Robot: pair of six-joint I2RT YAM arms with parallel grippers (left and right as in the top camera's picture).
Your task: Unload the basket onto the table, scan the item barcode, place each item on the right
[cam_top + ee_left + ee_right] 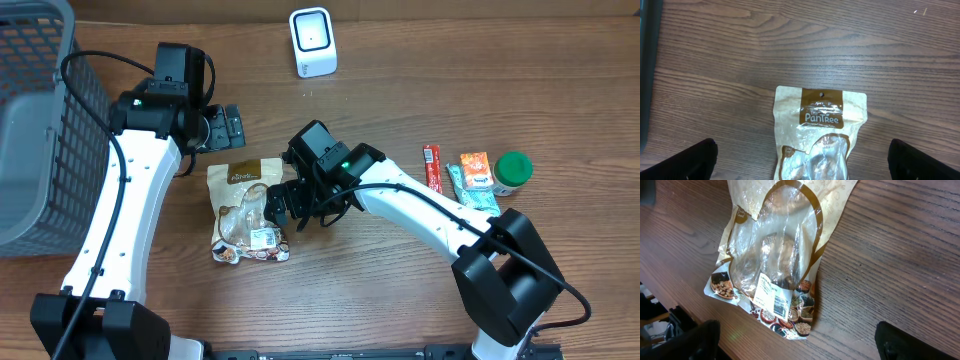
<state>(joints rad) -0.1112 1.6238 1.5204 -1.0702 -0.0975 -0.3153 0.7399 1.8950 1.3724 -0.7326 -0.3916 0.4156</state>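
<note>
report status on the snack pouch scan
Left hand and right hand open, empty. Snack pouch flat on table, barcode label up, unheld. Nothing lying on it.

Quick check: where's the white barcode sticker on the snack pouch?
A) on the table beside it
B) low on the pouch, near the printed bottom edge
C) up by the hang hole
B: the right wrist view shows the sticker low on the snack pouch.

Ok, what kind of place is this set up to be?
Likely a mock shop checkout: a white barcode scanner, a grey mesh basket and a labelled snack pouch sit on a wooden table.
</note>
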